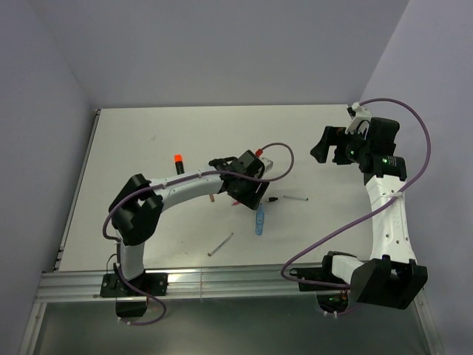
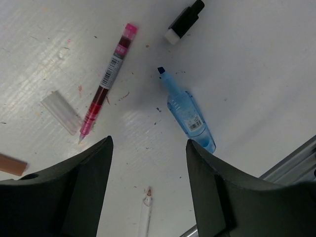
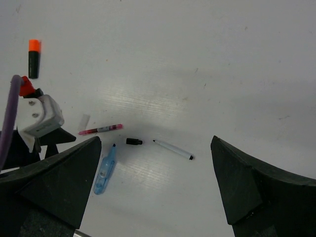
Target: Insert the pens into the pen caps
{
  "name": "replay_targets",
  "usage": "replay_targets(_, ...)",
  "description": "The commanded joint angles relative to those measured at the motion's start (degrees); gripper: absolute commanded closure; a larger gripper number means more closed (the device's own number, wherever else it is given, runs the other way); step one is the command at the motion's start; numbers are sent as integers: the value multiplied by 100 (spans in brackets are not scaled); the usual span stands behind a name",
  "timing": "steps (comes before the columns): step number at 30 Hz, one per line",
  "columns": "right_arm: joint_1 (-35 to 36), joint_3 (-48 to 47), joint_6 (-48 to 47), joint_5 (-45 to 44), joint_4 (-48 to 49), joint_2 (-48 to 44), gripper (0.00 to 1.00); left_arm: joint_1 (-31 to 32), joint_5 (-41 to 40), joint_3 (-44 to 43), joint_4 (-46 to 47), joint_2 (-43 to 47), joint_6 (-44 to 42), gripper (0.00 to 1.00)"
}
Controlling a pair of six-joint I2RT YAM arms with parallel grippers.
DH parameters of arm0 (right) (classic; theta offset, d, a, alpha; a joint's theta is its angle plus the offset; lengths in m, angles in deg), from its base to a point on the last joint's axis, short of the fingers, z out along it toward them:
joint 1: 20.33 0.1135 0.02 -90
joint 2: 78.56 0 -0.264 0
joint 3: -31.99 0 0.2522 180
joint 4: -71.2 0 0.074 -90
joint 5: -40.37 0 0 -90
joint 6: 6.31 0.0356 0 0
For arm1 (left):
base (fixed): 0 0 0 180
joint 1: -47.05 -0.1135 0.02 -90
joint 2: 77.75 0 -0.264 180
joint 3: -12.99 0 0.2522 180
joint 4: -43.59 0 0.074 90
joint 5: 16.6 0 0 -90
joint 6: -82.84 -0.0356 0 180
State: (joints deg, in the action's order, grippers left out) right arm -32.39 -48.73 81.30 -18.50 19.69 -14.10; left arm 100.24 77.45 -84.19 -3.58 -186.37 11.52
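Note:
My left gripper (image 2: 149, 143) hangs open over the table with a slim pale pen on the table showing between its fingers. Just beyond it lie a red pen (image 2: 106, 84), a clear cap (image 2: 61, 112) beside the pen's tip, and an uncapped light-blue marker (image 2: 187, 111). A black cap (image 2: 183, 22) lies farther off. The slim pale pen (image 2: 145, 212) lies below the jaws. My right gripper (image 3: 155, 142) is open, high above the table at the far right (image 1: 322, 148). Below it lie a white pen (image 3: 173, 149) and the black cap (image 3: 133, 141). A black marker with an orange end (image 1: 178, 163) lies to the left.
A brownish stub (image 2: 12, 165) lies at the left edge of the left wrist view. The aluminium rail (image 1: 222, 281) runs along the table's near edge. Grey walls close the left, back and right sides. The left arm's purple cable (image 1: 277, 151) loops above the pens.

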Motion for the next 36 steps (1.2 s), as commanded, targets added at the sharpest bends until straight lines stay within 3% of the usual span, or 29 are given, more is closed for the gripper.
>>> replay_targets(1, -43, -45, 55, 59, 49, -49, 0, 262, -142, -236, -43, -124, 206, 34)
replay_targets(9, -60, -28, 73, 165, 49, 5, 0, 491, 51, -324, -78, -599, 303, 36)
replay_targets(28, -60, -37, 46, 182, 49, -4, 0, 869, -326, -983, -403, -1452, 206, 44)
replay_targets(36, -60, 16, 2, 156, 49, -57, 0, 869, -318, -1071, -430, -1540, 171, 68)
